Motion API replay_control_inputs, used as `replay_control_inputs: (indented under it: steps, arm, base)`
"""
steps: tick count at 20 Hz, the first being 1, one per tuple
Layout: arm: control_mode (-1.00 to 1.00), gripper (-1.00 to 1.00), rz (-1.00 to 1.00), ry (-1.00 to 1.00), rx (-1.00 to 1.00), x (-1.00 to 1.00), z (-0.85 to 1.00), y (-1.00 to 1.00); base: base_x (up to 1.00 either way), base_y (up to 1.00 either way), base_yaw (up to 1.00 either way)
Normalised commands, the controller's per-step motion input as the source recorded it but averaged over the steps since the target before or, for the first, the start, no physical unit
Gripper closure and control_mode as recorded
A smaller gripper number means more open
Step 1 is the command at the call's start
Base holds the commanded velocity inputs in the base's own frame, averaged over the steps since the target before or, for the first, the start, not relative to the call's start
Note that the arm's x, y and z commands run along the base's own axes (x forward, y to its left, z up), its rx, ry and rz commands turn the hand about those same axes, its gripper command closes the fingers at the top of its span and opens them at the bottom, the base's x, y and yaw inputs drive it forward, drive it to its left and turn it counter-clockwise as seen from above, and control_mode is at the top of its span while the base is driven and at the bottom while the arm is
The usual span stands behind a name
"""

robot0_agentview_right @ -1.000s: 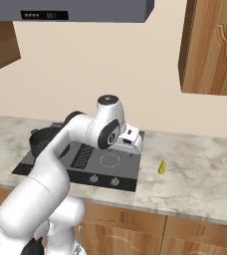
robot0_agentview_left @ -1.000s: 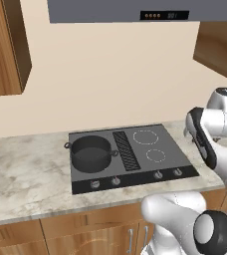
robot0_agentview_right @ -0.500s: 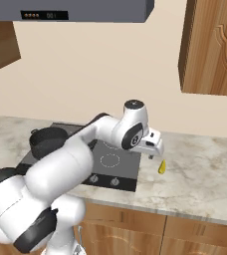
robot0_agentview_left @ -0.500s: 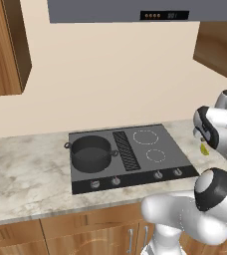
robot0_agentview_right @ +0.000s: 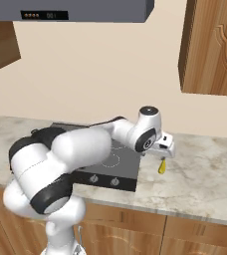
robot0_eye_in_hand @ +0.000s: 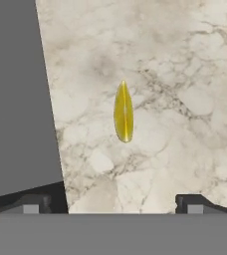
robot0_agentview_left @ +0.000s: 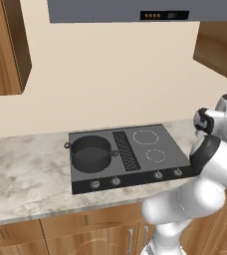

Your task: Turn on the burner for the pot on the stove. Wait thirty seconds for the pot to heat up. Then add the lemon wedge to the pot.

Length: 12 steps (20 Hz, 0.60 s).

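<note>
The lemon wedge (robot0_eye_in_hand: 123,112), a slim, glossy yellow sliver pointed at one end, lies at the hand view's centre on veined beige marble counter (robot0_eye_in_hand: 185,74), beside the flat matte grey stove (robot0_eye_in_hand: 16,109) at left. The gripper (robot0_eye_in_hand: 110,204) stands wide, empty, tips at bottom. The dark round pot (robot0_agentview_left: 90,152) sits left of centre in the left base view.

The arm has been swung further rightward — in the right base view the gripper (robot0_agentview_right: 164,152) is now placed at centre right, just above the lemon wedge (robot0_agentview_right: 161,166) on the marble counter (robot0_agentview_right: 205,169), past the stove (robot0_agentview_right: 128,172) edge.
</note>
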Motion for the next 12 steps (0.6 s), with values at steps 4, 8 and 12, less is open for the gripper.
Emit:
replay_control_inputs:
  steps: [4, 8, 12]
  arm:
    - [-1.0, -1.0, 0.0, 0.0, 0.0, 0.34, -0.37, -0.21]
    - [-1.0, -1.0, 0.0, 0.0, 0.0, 0.3, -0.46, -0.28]
    - [-1.0, -1.0, 0.0, 0.0, 0.0, 0.25, -0.47, -0.04]
  base:
    - [0.0, 0.0, 0.0]
    - [0.0, 0.0, 0.0]
    - [0.0, 0.0, 0.0]
